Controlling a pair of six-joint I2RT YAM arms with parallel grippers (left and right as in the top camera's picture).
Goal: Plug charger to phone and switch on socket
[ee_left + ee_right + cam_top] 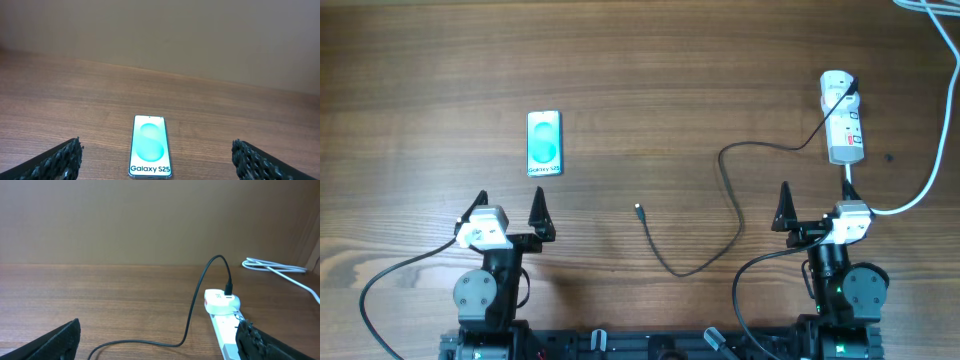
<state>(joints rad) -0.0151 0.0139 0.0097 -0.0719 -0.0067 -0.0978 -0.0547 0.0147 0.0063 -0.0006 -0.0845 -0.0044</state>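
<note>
Wooden table [640, 60]: both claws wide, nothing held

Phone [544, 143] lies flat left of centre in the overhead frame, teal screen up. It sits just above the left gripper [510, 205], whose fingers stand wide apart and empty. Socket [842, 130] sits at upper right, above the right gripper [817, 205], which is likewise spread wide. Charger [739, 225] curves loosely from the socket. Its free tip lies mid-frame, well apart from the phone. White cable [280, 269] lies far right.

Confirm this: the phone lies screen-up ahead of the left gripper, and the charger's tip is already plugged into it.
Not right. The overhead view shows the plug tip lying free on the table, apart from the phone, not plugged in. The phone does lie screen-up ahead of the left gripper.
</note>
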